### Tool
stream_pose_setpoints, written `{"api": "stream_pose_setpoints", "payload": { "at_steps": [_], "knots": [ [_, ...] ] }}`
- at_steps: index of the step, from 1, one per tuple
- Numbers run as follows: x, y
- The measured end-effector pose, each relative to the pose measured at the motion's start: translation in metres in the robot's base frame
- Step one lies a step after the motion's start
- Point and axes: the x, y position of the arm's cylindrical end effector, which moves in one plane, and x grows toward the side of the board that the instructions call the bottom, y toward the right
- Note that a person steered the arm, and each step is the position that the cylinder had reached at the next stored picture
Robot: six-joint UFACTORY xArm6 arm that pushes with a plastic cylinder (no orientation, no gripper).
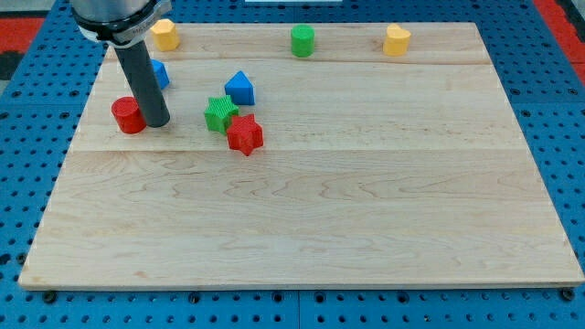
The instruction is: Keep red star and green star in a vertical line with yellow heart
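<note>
Resting beside one red cylinder (128,115), my tip (155,122) nears one green star (219,113) and one red star (244,134); no hand shows.

One camera looks down at a slant from the 6 o'clock edge of the board (302,228) toward 12 o'clock, near enough that the board almost fills the view.

You see a pale wooden board (366,228) with visible grain and a smooth matt finish. The red star (244,134) and green star (219,113) look like matt painted blocks; the rod (142,78) looks dark, smooth, faintly glossy.
</note>
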Motion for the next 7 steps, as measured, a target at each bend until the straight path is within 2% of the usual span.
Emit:
{"api": "stream_pose_setpoints", "payload": {
  "at_steps": [1, 3, 4, 5, 6, 7],
  "knots": [
    [-0.002, 0.013],
    [0.036, 0.095],
    [0.029, 0.219],
    [0.021, 0.253],
    [0.017, 0.189],
    [-0.007, 0.189]
  ]
}}
